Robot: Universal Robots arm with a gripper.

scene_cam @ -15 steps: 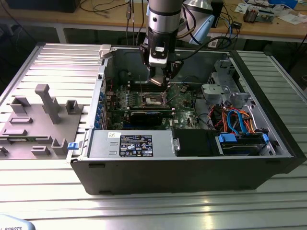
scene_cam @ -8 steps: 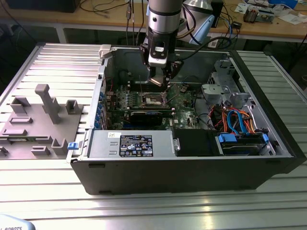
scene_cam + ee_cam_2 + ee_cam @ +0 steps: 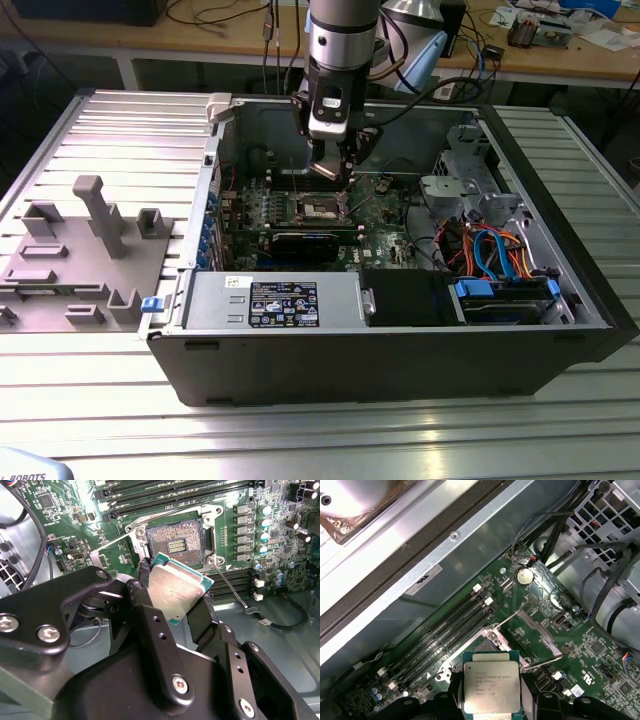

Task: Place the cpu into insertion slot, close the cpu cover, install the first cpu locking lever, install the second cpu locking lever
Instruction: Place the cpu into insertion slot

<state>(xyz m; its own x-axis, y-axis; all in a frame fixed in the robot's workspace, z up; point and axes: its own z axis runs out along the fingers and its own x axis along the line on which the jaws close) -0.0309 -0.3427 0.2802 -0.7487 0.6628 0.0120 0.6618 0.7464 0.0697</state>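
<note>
My gripper (image 3: 176, 594) is shut on the cpu (image 3: 175, 586), a flat square chip with a silver-grey top and a green edge. One black finger (image 3: 143, 577) presses each of two opposite sides. The chip hangs tilted just above and beside the insertion slot (image 3: 175, 542), a dark square socket with gold contacts that stands bare. The cpu (image 3: 491, 687) also appears in the first wrist view, with the silvery cpu cover (image 3: 540, 636) swung open beyond it. A thin locking lever (image 3: 231, 586) juts out beside the socket. In the exterior view the gripper (image 3: 335, 172) hovers over the insertion slot (image 3: 318, 208) inside the case.
Long black memory slots (image 3: 445, 632) flank the socket. The open computer case (image 3: 400, 350) holds a power supply (image 3: 280, 300), a drive cage (image 3: 470, 165) and bundled cables (image 3: 495, 250) toward the exterior view's right. A grey fixture block (image 3: 90, 240) lies on the ribbed table at the exterior view's left.
</note>
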